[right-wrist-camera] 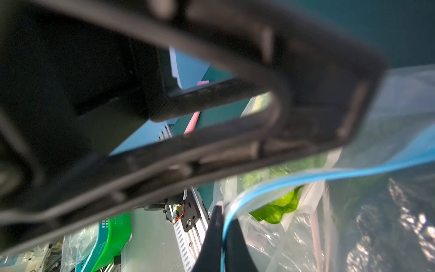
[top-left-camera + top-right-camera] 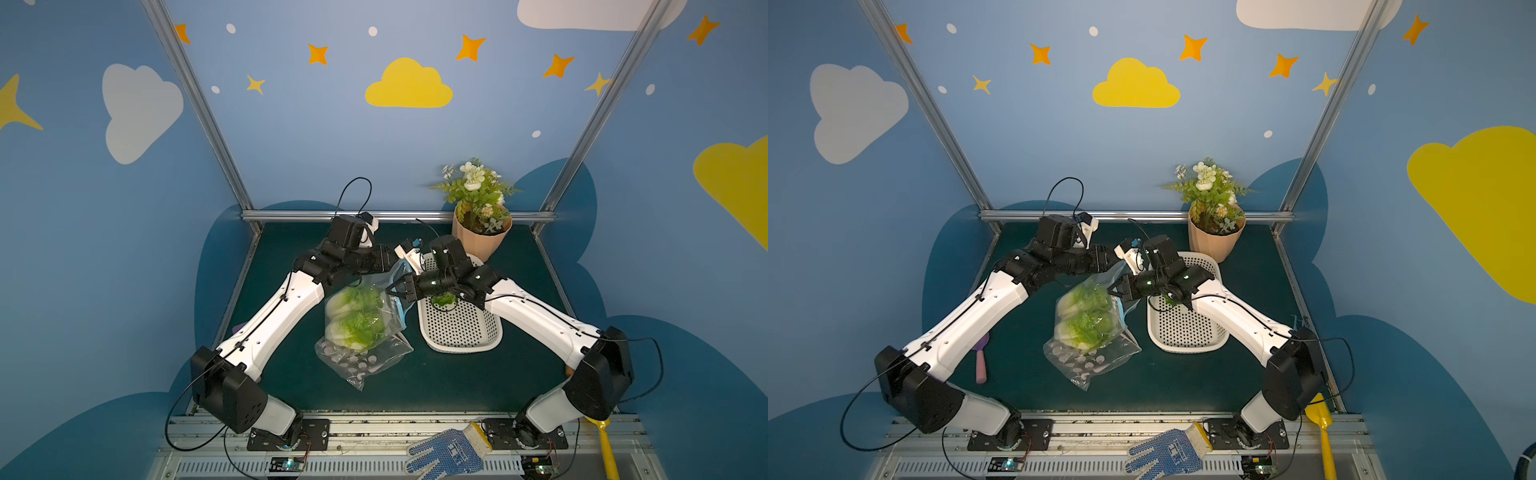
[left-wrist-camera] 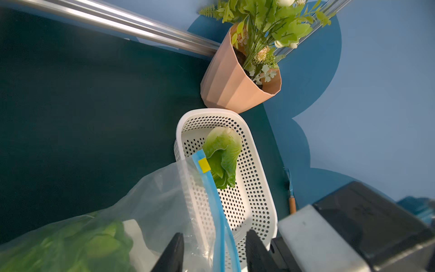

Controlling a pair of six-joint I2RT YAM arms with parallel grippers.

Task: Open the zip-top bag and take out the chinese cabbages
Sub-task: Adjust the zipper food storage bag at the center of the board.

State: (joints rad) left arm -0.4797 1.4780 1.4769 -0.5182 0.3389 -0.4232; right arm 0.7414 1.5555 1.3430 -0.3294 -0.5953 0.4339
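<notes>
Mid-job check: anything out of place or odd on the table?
Nothing spilled. Strays: a pink-handled tool lies on the mat beneath the left arm, and a dotted glove rests on the front rail.

Left claw (image 3: 214,237): only my two fingertips show, the rest is cut off by the wrist picture's edge; in both top views it is too dark to tell how the jaws stand.
Right claw (image 1: 222,237): fingers cut off at the edge, pinched on the bag's (image 1: 388,106) blue strip (image 1: 353,173).
Dark body (image 1: 70,82): blurred, too close to make out, filling half my right wrist view.
Cabbage (image 2: 444,298): in the basket (image 2: 457,345), mostly hidden under my right arm (image 2: 540,320).
Pink tool (image 2: 981,361): top end under my left arm (image 2: 967,316).
Glove (image 2: 446,453): fingers cut off.
</notes>
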